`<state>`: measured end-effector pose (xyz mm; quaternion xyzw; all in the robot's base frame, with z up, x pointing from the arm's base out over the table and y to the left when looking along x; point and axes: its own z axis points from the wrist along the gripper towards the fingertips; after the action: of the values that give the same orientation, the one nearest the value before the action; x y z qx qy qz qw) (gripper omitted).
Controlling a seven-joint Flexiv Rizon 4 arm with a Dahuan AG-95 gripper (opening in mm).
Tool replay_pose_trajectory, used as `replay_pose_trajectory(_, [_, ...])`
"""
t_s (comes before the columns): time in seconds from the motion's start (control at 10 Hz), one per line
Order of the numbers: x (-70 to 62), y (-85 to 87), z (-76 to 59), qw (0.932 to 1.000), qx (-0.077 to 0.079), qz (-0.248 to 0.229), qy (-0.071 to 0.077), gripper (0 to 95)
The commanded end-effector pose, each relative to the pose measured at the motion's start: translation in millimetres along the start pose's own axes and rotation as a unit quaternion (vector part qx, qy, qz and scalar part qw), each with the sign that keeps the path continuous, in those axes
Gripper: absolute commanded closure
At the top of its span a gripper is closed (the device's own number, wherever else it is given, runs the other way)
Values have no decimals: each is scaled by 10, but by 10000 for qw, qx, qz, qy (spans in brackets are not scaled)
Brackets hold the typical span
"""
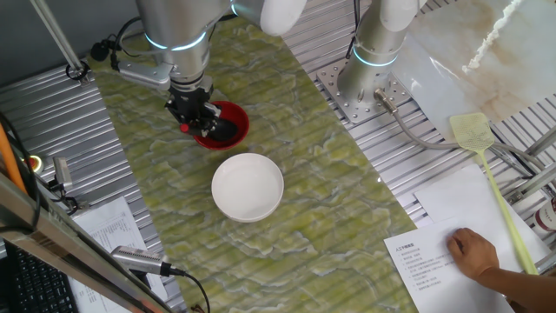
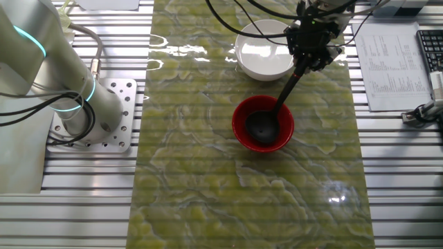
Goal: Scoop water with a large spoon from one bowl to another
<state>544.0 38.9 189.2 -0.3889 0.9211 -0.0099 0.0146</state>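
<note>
A green marbled mat (image 2: 201, 173) is covering the slatted metal table as the gripper (image 2: 313, 50) is clenching the large spoon (image 2: 280, 104) high on its handle. The handle is slanting down away from the gripper, the scoop sitting inside the red bowl (image 2: 239, 131), just beside the white bowl (image 2: 252, 66). Any water in either bowl is proving hard to make out, and the red on the handle is showing just below the gripper.

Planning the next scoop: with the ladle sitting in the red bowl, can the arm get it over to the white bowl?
Probably yes: the white bowl sits right beside the red bowl, with nothing between them blocking the ladle.
</note>
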Motion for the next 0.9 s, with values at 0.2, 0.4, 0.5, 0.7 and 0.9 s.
replay_pose_trajectory(0.2, [7,-5,40,10000,10,6,-13,950])
replay_pose_trajectory(0.4, [6,-3,43,10000,4,25,-19,950])
replay_pose_trajectory(0.5, [0,2,45,10000,3,26,-17,950])
replay_pose_trajectory(0.7, [-28,30,68,10000,-4,4,13,950])
replay_pose_trajectory(0.9, [-41,43,77,10000,-5,8,18,950])
